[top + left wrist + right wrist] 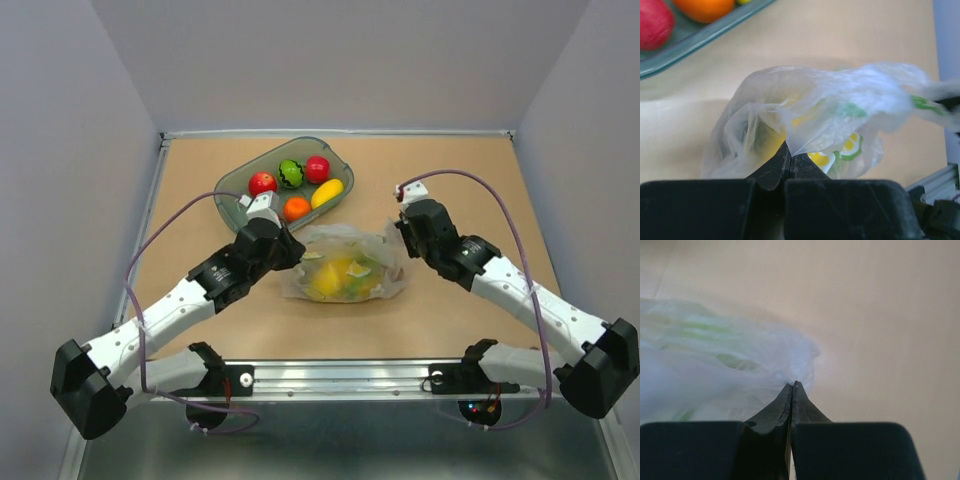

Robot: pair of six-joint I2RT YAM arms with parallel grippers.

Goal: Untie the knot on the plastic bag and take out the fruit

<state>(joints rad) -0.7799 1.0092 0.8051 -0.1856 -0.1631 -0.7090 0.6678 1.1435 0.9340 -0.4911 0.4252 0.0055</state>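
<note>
The clear plastic bag [345,263] lies mid-table with yellow and green fruit [335,277] showing through it. My left gripper [296,249] is shut on the bag's left edge; in the left wrist view the closed tips [790,150] pinch a fold of plastic [840,105]. My right gripper [398,232] is shut on the bag's right edge; in the right wrist view the closed tips [794,386] pinch the plastic [730,360]. The bag is stretched between the two grippers. I cannot make out the knot.
A grey-green tray [232,181] stands behind the bag with two red apples, an orange [296,208], a long yellow mango [327,193] and a green-and-dark piece. Its corner shows in the left wrist view [695,37]. Walls enclose the table on three sides.
</note>
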